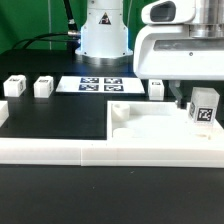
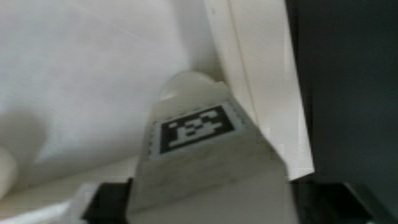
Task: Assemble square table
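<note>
The white square tabletop [image 1: 150, 128] lies on the black table at the exterior view's right, its raised rim [image 2: 260, 80] running past the gripper. A white leg [image 1: 205, 111] with a black-and-white tag stands at the tabletop's right end. My gripper [image 1: 197, 103] is down over it. In the wrist view the leg [image 2: 199, 140] stands in the gap of my gripper [image 2: 214, 202], and both dark fingers [image 2: 111, 200] are not yet closed on it. Three more legs stand behind: two [image 1: 14, 86] [image 1: 42, 87] at the left and one [image 1: 157, 88] by the tabletop's back edge.
The marker board [image 1: 100, 85] lies flat in front of the robot base [image 1: 104, 35]. A long white border rail [image 1: 90, 153] runs along the front of the tabletop. Black cables trail behind at the exterior view's left.
</note>
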Robot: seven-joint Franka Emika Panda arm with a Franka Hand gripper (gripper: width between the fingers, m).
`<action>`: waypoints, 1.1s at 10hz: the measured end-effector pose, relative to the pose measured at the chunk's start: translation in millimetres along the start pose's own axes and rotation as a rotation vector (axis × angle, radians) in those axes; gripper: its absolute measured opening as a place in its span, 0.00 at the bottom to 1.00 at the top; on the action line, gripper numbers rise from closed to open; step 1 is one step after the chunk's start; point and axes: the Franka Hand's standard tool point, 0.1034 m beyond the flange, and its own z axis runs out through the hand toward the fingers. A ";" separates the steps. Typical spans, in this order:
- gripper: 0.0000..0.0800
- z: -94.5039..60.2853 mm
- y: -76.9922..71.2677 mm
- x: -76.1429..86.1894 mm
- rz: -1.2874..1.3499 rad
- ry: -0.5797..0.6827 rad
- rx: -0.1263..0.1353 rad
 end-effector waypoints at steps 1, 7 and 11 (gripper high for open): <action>0.37 0.4 1.5 -0.1 0.080 -0.002 -0.003; 0.37 2.5 9.1 1.1 0.799 -0.006 -0.011; 0.37 3.3 15.2 -1.1 1.417 -0.062 0.043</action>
